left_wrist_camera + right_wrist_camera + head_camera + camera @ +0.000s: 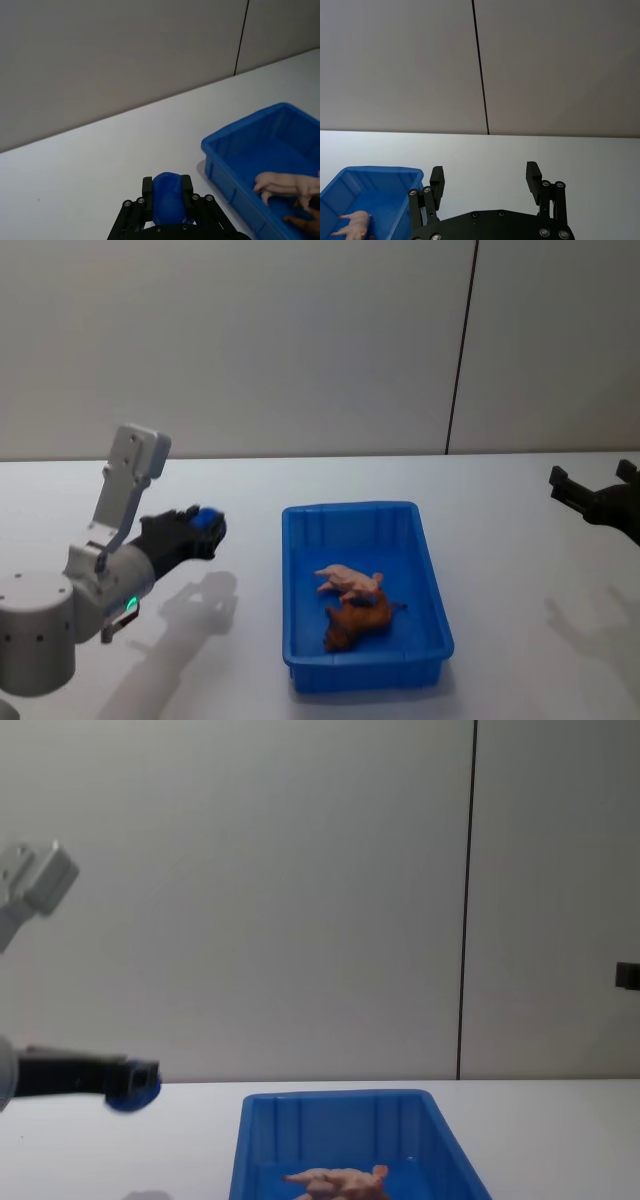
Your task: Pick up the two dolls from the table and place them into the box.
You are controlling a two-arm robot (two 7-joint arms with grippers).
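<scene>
Both dolls lie inside the blue box [345, 510]: the paler pink one [348, 581] toward the middle, the reddish-brown one [358, 622] just in front of it and touching it. The pink doll [287, 184] also shows in the left wrist view with the brown doll [306, 222] at the frame edge. My left gripper [205, 525] hovers over the table [500, 500] left of the box, its fingers drawn together with a rounded blue piece between the tips [167, 192]. My right gripper [486, 175] hangs open and empty, far right of the box [370, 171].
Bare white tabletop surrounds the box on all sides. A plain grey wall with a dark vertical seam [460, 350] stands behind the table. From the chest view the box [340, 1098] sits centred, with the left gripper [130, 1085] at its left.
</scene>
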